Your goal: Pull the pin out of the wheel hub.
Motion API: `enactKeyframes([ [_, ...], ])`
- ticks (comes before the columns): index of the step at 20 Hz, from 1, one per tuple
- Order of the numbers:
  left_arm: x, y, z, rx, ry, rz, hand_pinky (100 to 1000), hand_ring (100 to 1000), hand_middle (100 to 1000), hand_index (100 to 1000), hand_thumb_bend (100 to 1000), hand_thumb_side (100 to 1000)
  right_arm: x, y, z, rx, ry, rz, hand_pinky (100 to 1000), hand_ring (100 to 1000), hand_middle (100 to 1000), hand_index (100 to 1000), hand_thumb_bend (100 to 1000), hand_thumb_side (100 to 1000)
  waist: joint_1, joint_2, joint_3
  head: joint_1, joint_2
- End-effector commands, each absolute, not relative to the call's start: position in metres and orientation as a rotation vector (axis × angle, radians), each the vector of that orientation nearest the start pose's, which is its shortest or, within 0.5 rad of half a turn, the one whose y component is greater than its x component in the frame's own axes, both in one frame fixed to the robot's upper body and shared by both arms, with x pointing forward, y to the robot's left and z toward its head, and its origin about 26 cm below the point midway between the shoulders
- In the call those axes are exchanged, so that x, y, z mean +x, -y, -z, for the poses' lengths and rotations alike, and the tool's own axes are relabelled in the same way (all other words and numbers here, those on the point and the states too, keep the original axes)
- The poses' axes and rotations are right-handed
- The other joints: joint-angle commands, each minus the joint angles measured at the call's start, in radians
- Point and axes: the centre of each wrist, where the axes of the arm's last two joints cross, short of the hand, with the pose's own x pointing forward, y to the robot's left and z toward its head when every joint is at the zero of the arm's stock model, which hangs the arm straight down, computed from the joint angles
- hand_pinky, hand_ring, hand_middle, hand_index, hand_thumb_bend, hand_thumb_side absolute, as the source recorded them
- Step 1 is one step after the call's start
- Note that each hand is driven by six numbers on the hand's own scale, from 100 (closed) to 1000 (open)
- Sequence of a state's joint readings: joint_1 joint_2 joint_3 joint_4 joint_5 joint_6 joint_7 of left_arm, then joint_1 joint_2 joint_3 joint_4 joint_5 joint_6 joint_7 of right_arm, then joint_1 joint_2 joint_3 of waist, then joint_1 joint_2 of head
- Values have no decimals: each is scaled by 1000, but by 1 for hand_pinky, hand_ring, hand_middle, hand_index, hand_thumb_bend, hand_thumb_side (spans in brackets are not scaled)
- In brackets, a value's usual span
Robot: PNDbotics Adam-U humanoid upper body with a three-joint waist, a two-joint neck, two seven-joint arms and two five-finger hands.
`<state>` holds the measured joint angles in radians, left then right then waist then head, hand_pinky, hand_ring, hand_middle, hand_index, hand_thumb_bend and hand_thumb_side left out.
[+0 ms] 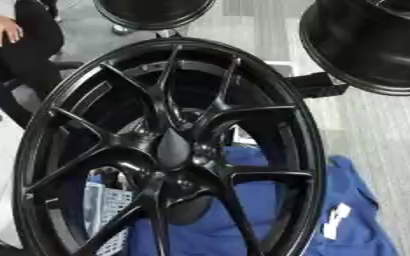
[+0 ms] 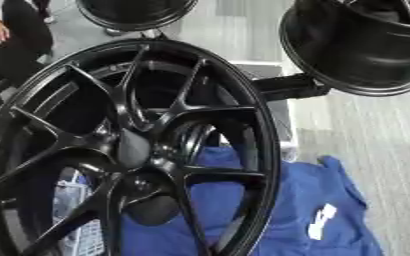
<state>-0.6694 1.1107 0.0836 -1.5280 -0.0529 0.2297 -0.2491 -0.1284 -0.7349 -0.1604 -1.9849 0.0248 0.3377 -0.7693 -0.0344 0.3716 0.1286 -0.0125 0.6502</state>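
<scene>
black wheel hub, blue cloth beneath

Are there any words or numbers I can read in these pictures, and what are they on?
No text can be read here.
White mark on the blue garment: it shows at, too blurred to tell letters or a logo.
Black wheel with its centre hub: no lettering shows.
Other black wheels behind: no lettering shows.
</scene>
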Motion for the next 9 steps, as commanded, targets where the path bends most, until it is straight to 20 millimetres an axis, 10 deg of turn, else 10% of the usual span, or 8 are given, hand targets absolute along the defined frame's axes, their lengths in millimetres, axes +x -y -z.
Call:
enactKeyframes([
  [1,311,-407,-401,1000,1901,742,720,616,596,747,312,238,271,364,-240,-1302,1959,203,669,614,531,708,100,578,0,-21,-2,-1,-4],
  [9,290,-340,-393,823,2196,776,705,604,588,751,297,216,273,362,-247,-1299,1986,182,671,615,532,708,100,563,-5,-21,-2,8,-5],
])
